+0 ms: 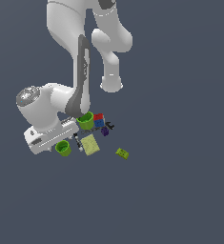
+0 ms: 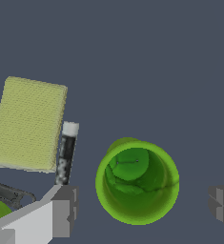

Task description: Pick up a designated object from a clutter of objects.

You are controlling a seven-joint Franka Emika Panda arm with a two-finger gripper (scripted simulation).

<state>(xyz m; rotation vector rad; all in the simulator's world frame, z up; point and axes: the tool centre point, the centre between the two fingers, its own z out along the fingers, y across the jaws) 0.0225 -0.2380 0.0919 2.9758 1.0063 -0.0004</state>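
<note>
Smaller lime-green cylindrical cup [image 2: 137,182] sits between our wide-spread gripper [image 2: 144,209] fingers; the black-and-white marker pen [image 2: 66,152], at its nine o'clock, risks being nudged.

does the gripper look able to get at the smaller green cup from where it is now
Probably yes. In the wrist view the smaller green cup stands upright between the open gripper's fingers, with bare gaps either side. The marker pen and flat yellow-green box lie outside the fingers, not in the way.

Flat even simulator lighting, no shadows, coarse soft renders
</note>
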